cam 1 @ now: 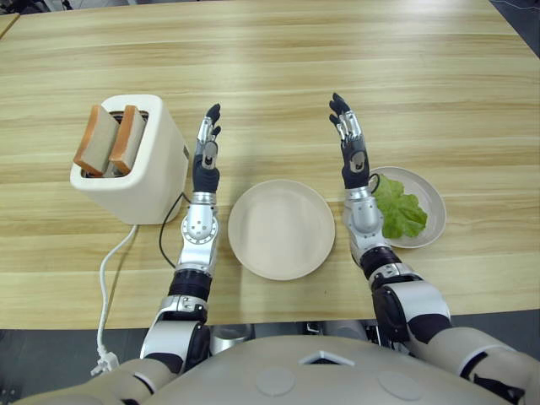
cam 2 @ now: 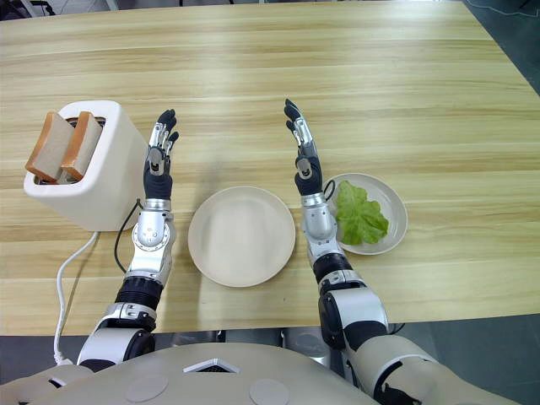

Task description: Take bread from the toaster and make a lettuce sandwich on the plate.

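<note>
A cream toaster (cam 1: 135, 173) stands at the left with two slices of bread (cam 1: 110, 139) sticking up from its slots. In the middle lies an empty beige plate (cam 1: 281, 229). A smaller plate (cam 1: 430, 202) at the right holds a green lettuce leaf (cam 1: 399, 209). My left hand (cam 1: 207, 152) is held flat and open between the toaster and the empty plate, fingers pointing away. Between the two plates, my right hand (cam 1: 349, 139) is open too, its fingers stretched forward. Neither hand holds anything.
The toaster's white cable (cam 1: 108, 278) runs off the table's near edge at the left, with a dark cord (cam 1: 164, 232) beside the left wrist. The wooden table (cam 1: 337, 59) stretches wide beyond the hands.
</note>
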